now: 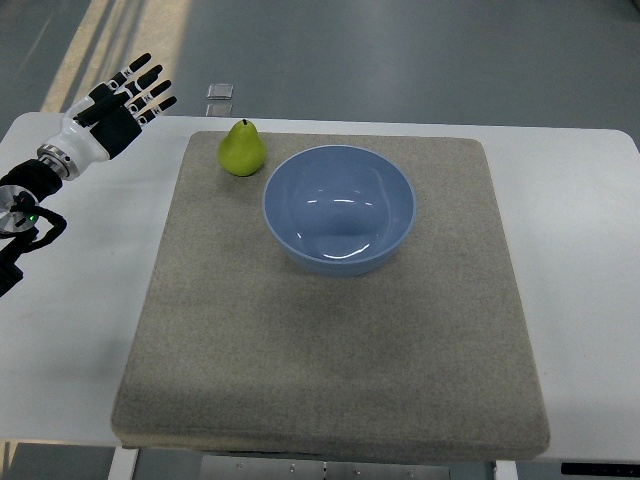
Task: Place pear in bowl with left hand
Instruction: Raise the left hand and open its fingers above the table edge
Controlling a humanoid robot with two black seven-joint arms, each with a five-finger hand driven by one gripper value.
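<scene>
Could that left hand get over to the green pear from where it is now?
Probably yes. The left hand hovers open at the table's far left corner, and nothing lies between it and the pear; the bowl sits beyond.

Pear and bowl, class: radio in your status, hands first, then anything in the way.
Left hand open, off the mat, holding nothing; right hand not in view. Pear upright on mat, beside blue bowl, which is empty. Path clear.

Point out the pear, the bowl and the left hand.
pear (242, 150), top view, middle of its body.
bowl (338, 212), top view, bare inside of its basin.
left hand (122, 108), top view, its palm.
</scene>
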